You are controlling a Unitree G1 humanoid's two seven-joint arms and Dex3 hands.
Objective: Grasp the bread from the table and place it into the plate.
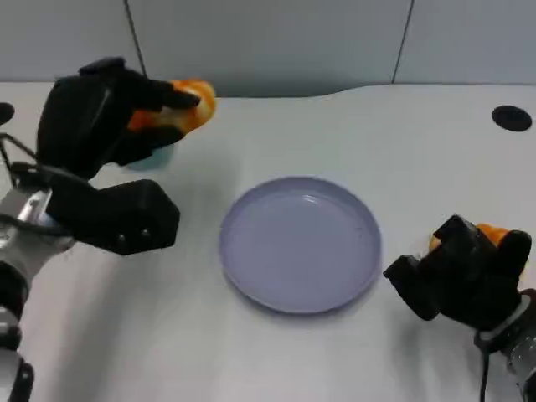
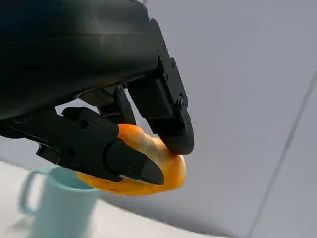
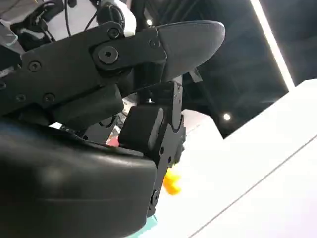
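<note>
Left robot hand [image 1: 100, 117] is holding the bread [image 1: 188, 105] up off the table [image 1: 352, 126], fingers [image 2: 114, 153] pinching the orange roll from both sides, as the left wrist view is showing clearly. The bread is hanging above a light blue mug [image 2: 62, 206] at the far left, well apart from the plate [image 1: 300, 243], which is sitting empty at the middle of the table. Right robot hand [image 1: 461, 276] is held up off the table near the plate's right side, fingers curled in, with something orange [image 1: 494, 234] showing just behind it; cannot tell whether it is holding that or only sitting in front of it. A dark round spot [image 1: 511, 118] is lying on the table at the far right. Bread is looking light, soft and squashable, smooth glazed crust, so probably a bit slippery; best taken across its middle with a gentle pinch, not squeezed hard. Judging by this, the grasp is done and the carry over to the plate is not yet done.
</note>
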